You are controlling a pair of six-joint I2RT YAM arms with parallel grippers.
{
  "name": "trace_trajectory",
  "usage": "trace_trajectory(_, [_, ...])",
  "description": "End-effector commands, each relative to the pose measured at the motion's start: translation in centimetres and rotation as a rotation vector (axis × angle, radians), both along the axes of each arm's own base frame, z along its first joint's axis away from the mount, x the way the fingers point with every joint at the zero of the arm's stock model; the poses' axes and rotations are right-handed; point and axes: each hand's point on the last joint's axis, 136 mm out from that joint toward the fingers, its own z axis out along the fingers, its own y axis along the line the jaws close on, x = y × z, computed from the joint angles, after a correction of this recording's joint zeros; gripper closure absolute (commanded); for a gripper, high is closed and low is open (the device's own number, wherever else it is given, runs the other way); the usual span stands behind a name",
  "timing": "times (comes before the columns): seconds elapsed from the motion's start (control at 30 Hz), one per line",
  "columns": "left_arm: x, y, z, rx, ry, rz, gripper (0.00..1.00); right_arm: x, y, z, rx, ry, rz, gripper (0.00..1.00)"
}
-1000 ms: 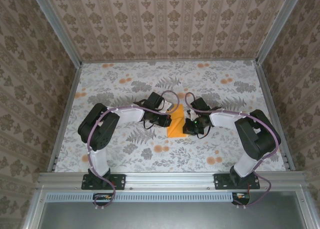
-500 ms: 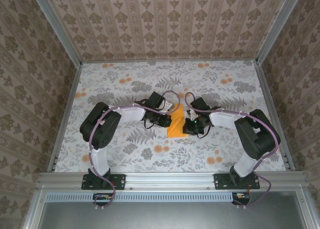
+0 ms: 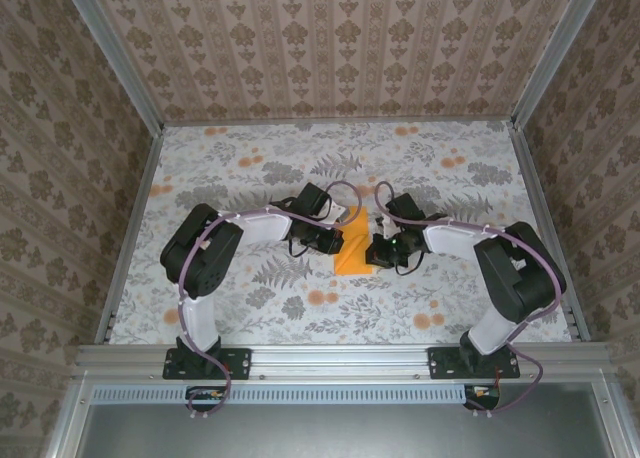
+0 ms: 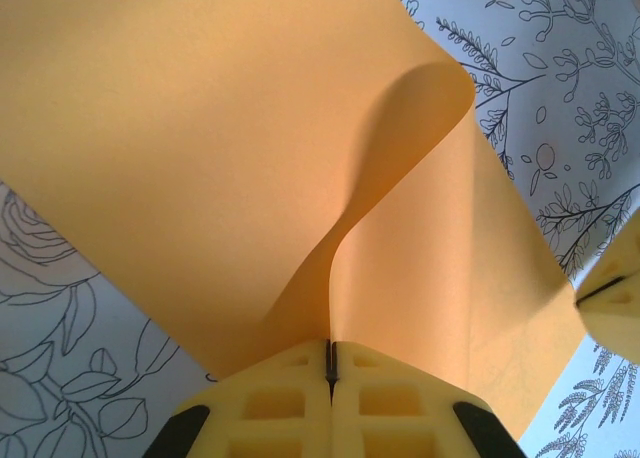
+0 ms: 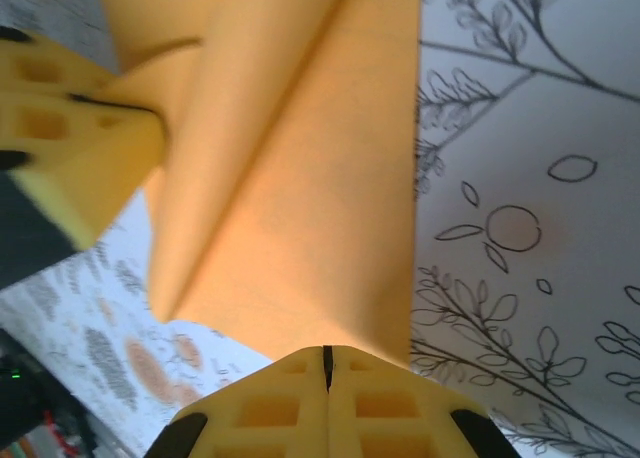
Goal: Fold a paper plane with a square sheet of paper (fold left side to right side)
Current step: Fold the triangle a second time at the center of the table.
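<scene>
In the middle of the top view, the thin, bright orange, partly folded sheet of paper (image 3: pixel 350 255) is pinched by the clenched left gripper (image 4: pixel 330 366); its other edge is just below the shut, empty right gripper (image 5: pixel 327 366).

Upper part of the paper (image 4: pixel 200 158) beyond both wrist views' edges

Orange paper (image 3: pixel 352 256) centred, left fingers (image 3: pixel 340 241) and right fingers (image 3: pixel 369 250) at its sides
</scene>
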Motion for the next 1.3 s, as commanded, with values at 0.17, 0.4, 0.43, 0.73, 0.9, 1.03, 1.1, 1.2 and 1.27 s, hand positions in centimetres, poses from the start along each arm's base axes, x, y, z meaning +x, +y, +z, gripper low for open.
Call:
trace_trajectory(0.17, [-0.7, 0.5, -1.3, 0.064, 0.004, -0.03, 1.0, 3.8, 3.0, 2.8, 0.169, -0.081, -0.051, 0.96])
trace_trajectory(0.4, [-0.7, 0.4, -1.2, 0.068, -0.001, -0.036, 1.0, 5.4, 4.2, 1.9, 0.15, -0.081, -0.042, 0.96])
trace_trajectory(0.43, [-0.7, 0.4, -1.2, 0.07, -0.001, -0.038, 1.0, 5.4, 4.3, 1.7, 0.149, -0.075, -0.039, 0.96])
trace_trajectory(0.73, [-0.9, 0.2, -1.2, 0.082, -0.006, -0.046, 1.0, 5.0, 4.0, -0.3, 0.094, -0.043, -0.026, 0.97])
trace_trajectory(0.9, [-0.9, 0.2, -1.2, 0.085, -0.006, -0.046, 1.0, 4.6, 3.3, -1.2, 0.045, -0.034, -0.016, 0.97])
trace_trajectory(1.03, [-1.0, 0.3, -1.3, 0.089, -0.007, -0.048, 1.0, 4.3, 2.8, -1.8, 0.015, -0.028, -0.014, 0.97])
trace_trajectory(1.1, [-1.0, 0.3, -1.4, 0.091, -0.007, -0.048, 1.0, 4.0, 2.5, -2.2, 0.0, -0.016, -0.012, 0.97])
trace_trajectory(1.2, [-1.0, 0.3, -1.3, 0.091, -0.008, -0.049, 1.0, 3.8, 2.2, -2.7, -0.02, -0.003, -0.015, 0.97])
trace_trajectory(1.27, [-1.0, 0.3, -1.3, 0.093, -0.009, -0.049, 1.0, 3.6, 2.0, -3.0, -0.036, 0.005, -0.018, 0.97])
